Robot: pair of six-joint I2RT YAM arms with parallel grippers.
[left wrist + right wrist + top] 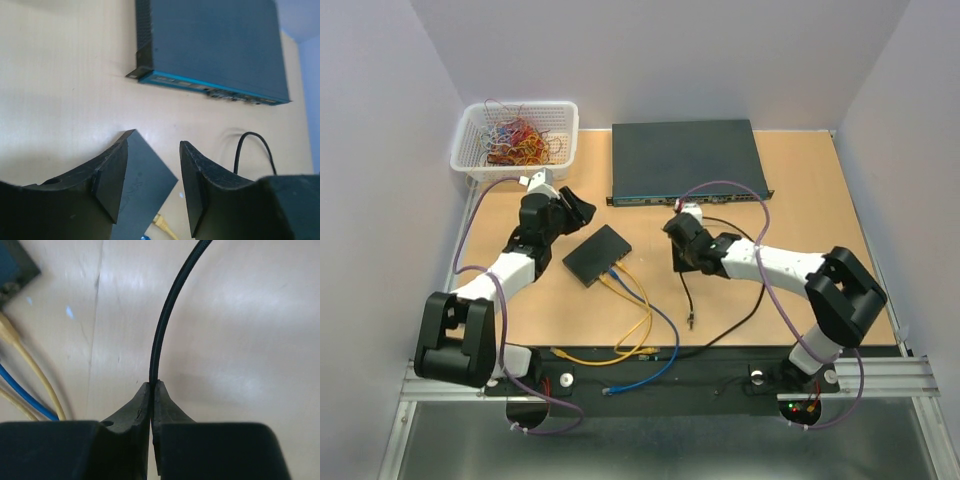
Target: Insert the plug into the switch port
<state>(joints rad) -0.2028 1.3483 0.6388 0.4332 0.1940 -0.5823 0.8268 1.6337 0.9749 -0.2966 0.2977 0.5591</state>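
Note:
The small flat black box lies mid-table, its row of ports on the edge facing front right, with yellow and blue cables plugged in. My right gripper is shut on a thin black cable, right of the box. The cable hangs on toward the front and ends in the plug, well short of the box. In the right wrist view the closed gripper pinches the cable, and the box corner shows at top left. My left gripper is open and empty above the box's far corner.
A large dark grey-blue rack switch stands at the back. A white basket of tangled wires is at the back left. Yellow and blue cables run from the box to the front edge.

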